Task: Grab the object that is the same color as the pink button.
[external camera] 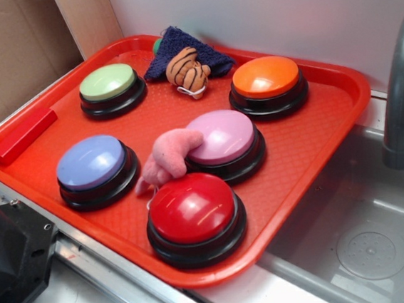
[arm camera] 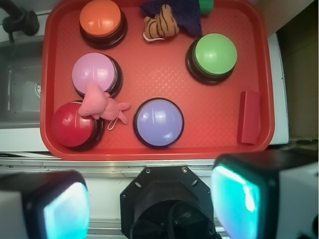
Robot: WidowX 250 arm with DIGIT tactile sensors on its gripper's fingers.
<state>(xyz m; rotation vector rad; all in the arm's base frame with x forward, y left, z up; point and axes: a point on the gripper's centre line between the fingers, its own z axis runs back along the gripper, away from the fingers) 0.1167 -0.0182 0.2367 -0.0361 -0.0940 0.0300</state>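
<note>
The object, a small fuzzy pale-pink plush (external camera: pixel 168 157) (arm camera: pixel 102 105), lies on the red tray (external camera: pixel 329 132) (arm camera: pixel 149 74). It leans against the pink button (external camera: pixel 223 136) (arm camera: pixel 93 72), with its tail end between the red and lavender buttons. My gripper (arm camera: pixel 154 199) shows only in the wrist view. It hangs high, back from the tray's near edge and over the black robot base (arm camera: pixel 159 199). Its two fingers stand wide apart with nothing between them. It touches nothing.
The tray also holds a red button (external camera: pixel 193 208), lavender button (external camera: pixel 91 162), green button (external camera: pixel 108 82), orange button (external camera: pixel 266 76), an orange tiger plush (external camera: pixel 185 68) on a navy cloth (external camera: pixel 177 43), and a red block (external camera: pixel 23 135). A sink (external camera: pixel 367 229) with a faucet (external camera: pixel 401 96) lies to the right.
</note>
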